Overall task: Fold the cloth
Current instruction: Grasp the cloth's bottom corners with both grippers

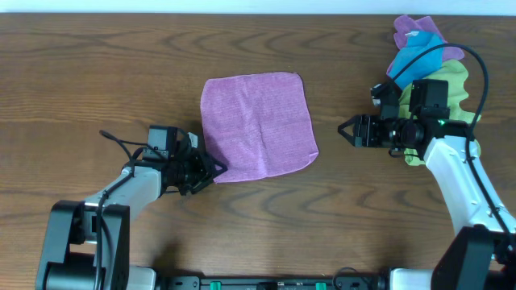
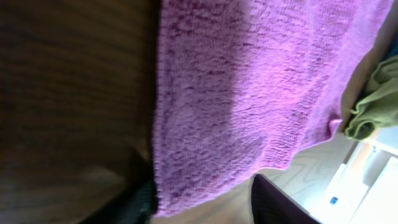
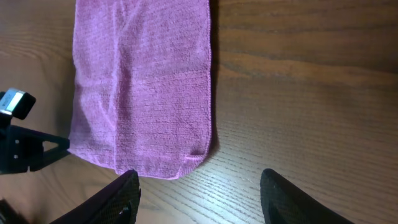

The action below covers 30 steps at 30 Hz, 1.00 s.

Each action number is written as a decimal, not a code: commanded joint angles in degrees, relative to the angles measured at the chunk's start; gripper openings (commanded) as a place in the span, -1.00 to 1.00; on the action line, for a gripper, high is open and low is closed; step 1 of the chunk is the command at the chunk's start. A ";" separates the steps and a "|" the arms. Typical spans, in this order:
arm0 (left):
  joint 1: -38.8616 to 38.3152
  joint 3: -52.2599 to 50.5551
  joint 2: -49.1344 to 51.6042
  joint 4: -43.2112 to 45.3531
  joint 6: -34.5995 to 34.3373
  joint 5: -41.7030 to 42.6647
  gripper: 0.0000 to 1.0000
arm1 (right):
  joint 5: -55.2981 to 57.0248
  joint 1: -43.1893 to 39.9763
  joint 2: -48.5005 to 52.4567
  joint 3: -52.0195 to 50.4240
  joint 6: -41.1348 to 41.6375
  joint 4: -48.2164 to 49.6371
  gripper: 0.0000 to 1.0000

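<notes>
Fingers [image 2: 280, 205] of the left gripper [image 1: 216, 169] stood half closed about the near left corner of the cloth [image 1: 256, 125] lying flat mid-table, probably to lift it, while the right gripper [image 1: 345, 129] hung partly open to its right.

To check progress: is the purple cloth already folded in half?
No, the purple cloth lies spread out flat as a full square on the wooden table.

The cloth [image 1: 258, 125], a lavender-purple square of finely textured microfibre, is spread flat and unfolded at table centre.
</notes>
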 commanded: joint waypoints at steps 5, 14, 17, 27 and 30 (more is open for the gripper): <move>-0.24 0.11 0.83 -0.20 0.11 -1.46 -0.58 | -0.35 -0.35 0.11 0.35 0.42 -0.81 0.19; -0.22 0.15 0.81 1.18 -1.31 -1.33 -0.89 | -6.60 -0.31 12.11 0.33 -0.46 -7.19 0.20; -0.22 0.22 0.81 2.32 -1.64 -0.46 -0.88 | -11.10 -0.24 17.07 0.33 -0.46 -6.86 0.17; -0.22 0.22 0.81 2.99 -2.91 0.33 -0.88 | -15.34 5.70 23.21 0.35 8.02 3.56 0.13; -0.22 0.22 0.81 2.99 -2.93 0.31 -0.89 | -13.66 8.00 23.23 0.35 10.45 5.31 0.12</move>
